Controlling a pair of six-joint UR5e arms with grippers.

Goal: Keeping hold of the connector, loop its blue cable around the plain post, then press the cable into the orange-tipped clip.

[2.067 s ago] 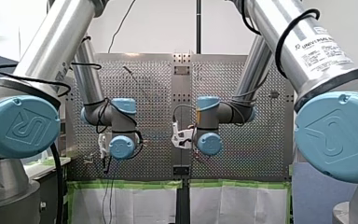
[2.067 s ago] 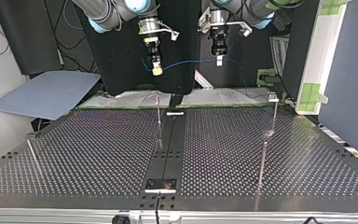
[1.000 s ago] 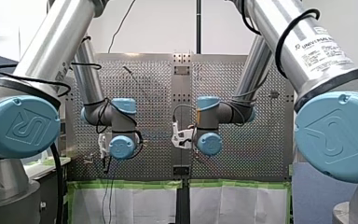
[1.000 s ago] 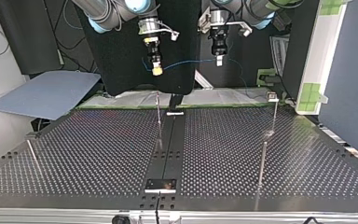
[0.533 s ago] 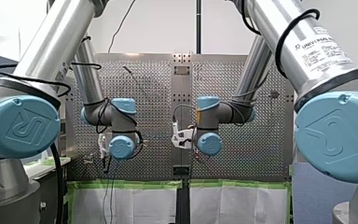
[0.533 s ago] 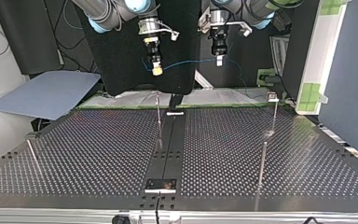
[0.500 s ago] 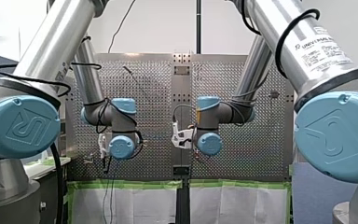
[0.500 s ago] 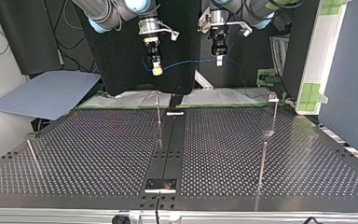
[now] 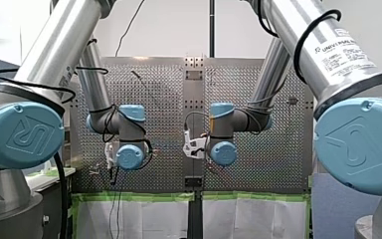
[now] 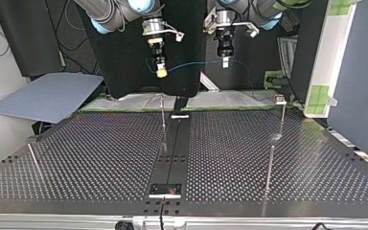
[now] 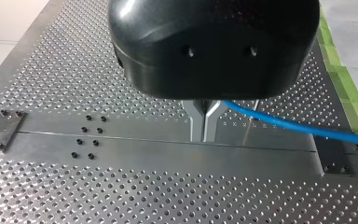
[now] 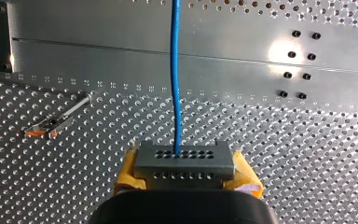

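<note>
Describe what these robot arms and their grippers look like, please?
My left arm and my right arm are silver tubes with light-blue round joint caps and black cables looped outside. The right one bears a Universal Robots label. My left gripper is black with metal fingers; my right gripper has yellow pads.

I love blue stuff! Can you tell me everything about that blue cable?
The blue cable is thin, smooth and looks plastic-coated. One end plugs into the grey connector, held by my right gripper between yellow pads. From there it runs through the air, sagging slightly, to my left gripper, whose metal fingers pinch it. This stretch hangs above the perforated table.
</note>
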